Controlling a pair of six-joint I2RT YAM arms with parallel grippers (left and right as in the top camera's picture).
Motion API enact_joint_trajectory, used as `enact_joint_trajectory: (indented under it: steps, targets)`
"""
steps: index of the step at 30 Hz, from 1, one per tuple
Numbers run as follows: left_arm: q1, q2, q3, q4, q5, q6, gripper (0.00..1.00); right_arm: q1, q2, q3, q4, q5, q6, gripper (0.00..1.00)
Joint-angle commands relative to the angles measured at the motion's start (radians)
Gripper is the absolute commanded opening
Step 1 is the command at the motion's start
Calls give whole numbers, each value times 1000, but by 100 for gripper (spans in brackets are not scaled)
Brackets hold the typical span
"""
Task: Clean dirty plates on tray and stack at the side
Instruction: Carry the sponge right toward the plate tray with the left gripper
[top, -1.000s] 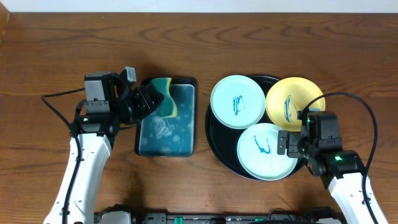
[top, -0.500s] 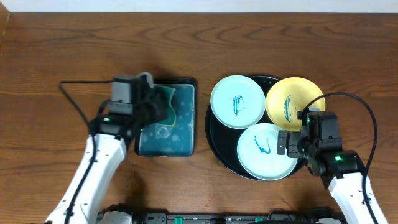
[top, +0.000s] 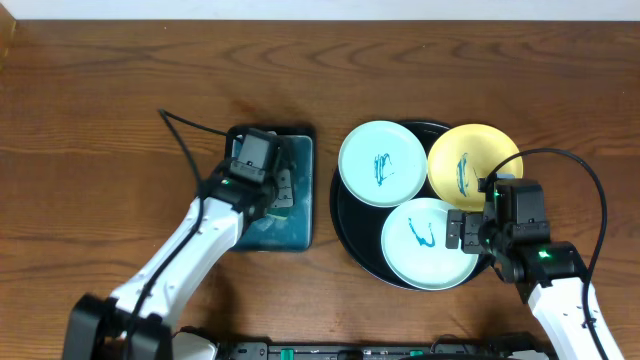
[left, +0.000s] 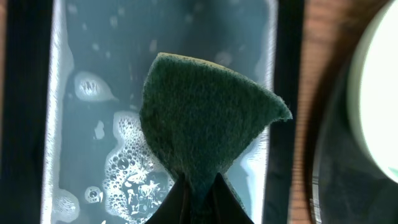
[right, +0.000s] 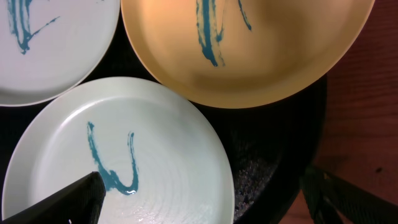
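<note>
Three plates lie on the round black tray (top: 347, 225): a mint-white one (top: 383, 163) at the back left, a yellow one (top: 474, 160) at the back right, a mint-white one (top: 428, 243) in front. All carry teal scribbles. In the right wrist view the front plate (right: 124, 155) and the yellow plate (right: 249, 50) show. My right gripper (right: 205, 199) is open, its fingers astride the front plate's right edge. My left gripper (left: 200, 199) is shut on a green sponge (left: 205, 134) above the soapy teal tray (left: 93, 93).
The rectangular teal tray (top: 255, 232) holds foamy water and sits left of the black tray on the wooden table (top: 100, 90). A cable (top: 185, 135) trails from the left arm.
My left arm came down over the teal tray, still holding the sponge. The right arm and the plates have not moved.
</note>
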Motion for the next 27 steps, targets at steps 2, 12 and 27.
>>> enact_joint_trajectory:
  steps: [2, 12, 27]
  targets:
    - [-20, 56, 2, 5, -18, -62, 8, 2, 0, 19, 0, 10, -8, 99]
    - [-100, 74, 2, 38, 6, -116, 7, 2, 0, 19, 0, 10, -8, 99]
    - [-145, 74, 2, 50, 20, -127, 7, 2, 0, 19, 0, 10, -8, 99]
